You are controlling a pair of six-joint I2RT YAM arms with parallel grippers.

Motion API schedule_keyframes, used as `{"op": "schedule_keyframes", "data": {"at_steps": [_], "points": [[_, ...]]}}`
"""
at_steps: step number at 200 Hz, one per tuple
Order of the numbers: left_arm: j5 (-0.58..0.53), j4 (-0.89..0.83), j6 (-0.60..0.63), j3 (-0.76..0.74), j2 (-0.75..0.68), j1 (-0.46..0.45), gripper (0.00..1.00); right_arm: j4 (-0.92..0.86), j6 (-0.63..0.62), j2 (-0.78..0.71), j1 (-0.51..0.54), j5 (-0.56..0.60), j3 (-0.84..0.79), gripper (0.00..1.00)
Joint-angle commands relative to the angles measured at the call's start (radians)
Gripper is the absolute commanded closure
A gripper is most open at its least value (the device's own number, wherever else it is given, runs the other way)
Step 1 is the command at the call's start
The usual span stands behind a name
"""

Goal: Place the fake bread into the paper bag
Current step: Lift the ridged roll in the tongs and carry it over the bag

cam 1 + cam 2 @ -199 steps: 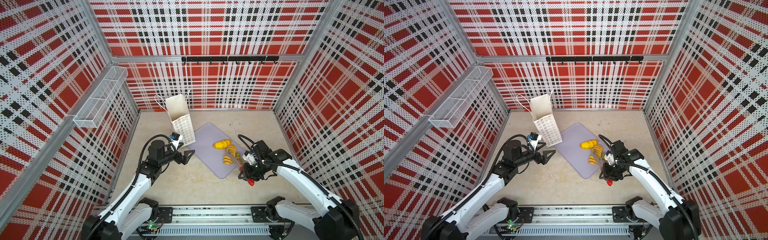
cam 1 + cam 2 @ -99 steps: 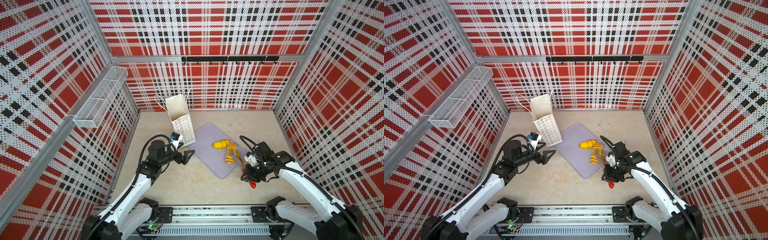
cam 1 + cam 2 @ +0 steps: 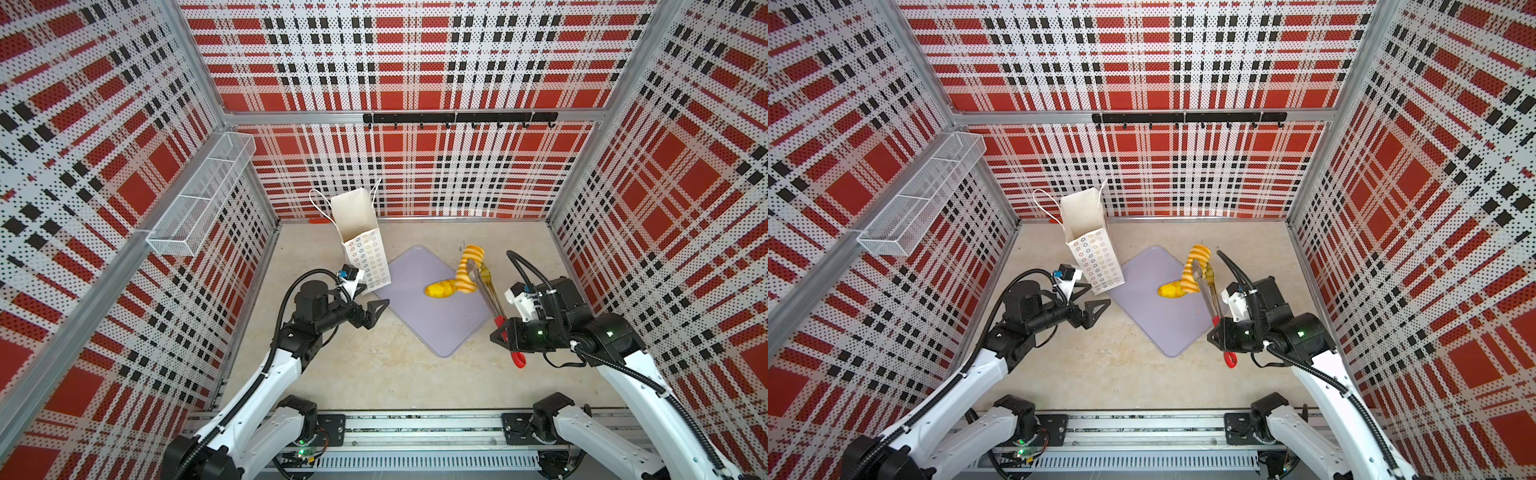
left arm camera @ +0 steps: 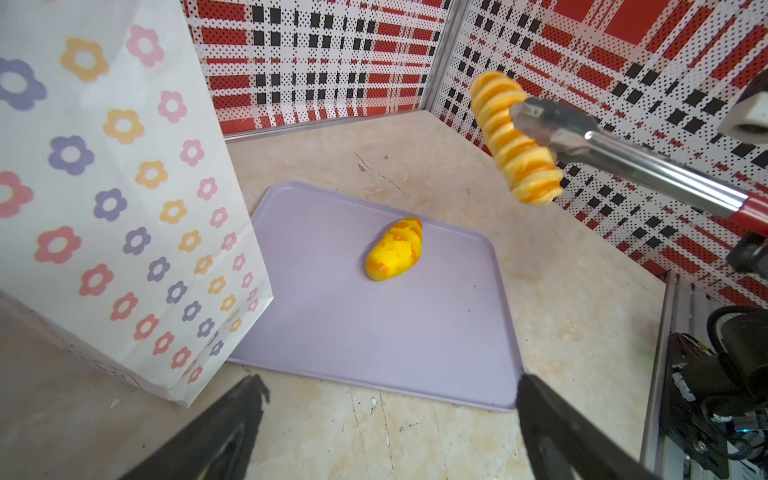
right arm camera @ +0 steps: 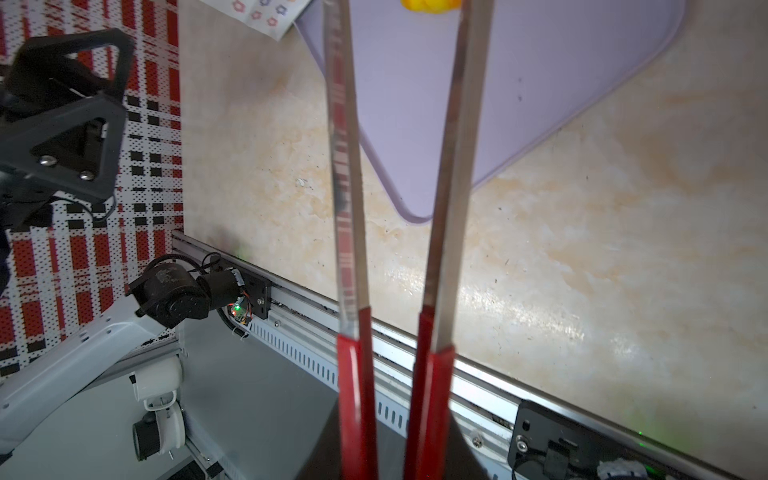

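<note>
Holding one pair of tongs [image 3: 489, 293] by the red handles, the right gripper [image 3: 504, 332] is clenching them. The tong tips are pinching one ridged loaf [image 3: 468, 270], which is hanging in the air, clear of the single lilac tray [image 3: 436, 328]. One oval bun [image 3: 439, 289] is lying on that tray, so two breads are showing in total. One paper bag [image 3: 365, 257] is standing upright just beside the tray. The left gripper [image 4: 390, 382] is hovering near the bag's base, fingers [image 4: 232, 419] spread wide and grasping nothing.
</note>
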Motion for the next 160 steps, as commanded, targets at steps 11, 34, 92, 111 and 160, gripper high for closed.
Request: {"op": "schedule_keyframes", "data": {"at_steps": [11, 34, 92, 111, 160], "points": [[0.011, 0.065, -0.014, -0.004, -0.042, 0.031, 0.03, 0.114, -0.139, 0.002, -0.005, -0.054, 0.077, 0.79], [0.029, 0.098, -0.036, -0.017, -0.058, 0.051, 0.03, 0.169, -0.189, 0.038, -0.005, -0.087, 0.123, 0.79], [0.076, 0.160, -0.079, -0.037, -0.077, 0.176, 0.03, 0.361, -0.273, 0.168, 0.024, -0.160, 0.269, 0.79], [0.083, 0.175, -0.088, -0.041, -0.083, 0.197, 0.03, 0.367, -0.312, 0.235, 0.060, -0.128, 0.336, 0.79], [0.093, 0.186, -0.095, -0.046, -0.078, 0.212, 0.03, 0.408, -0.359, 0.340, 0.129, -0.076, 0.416, 0.80]]}}
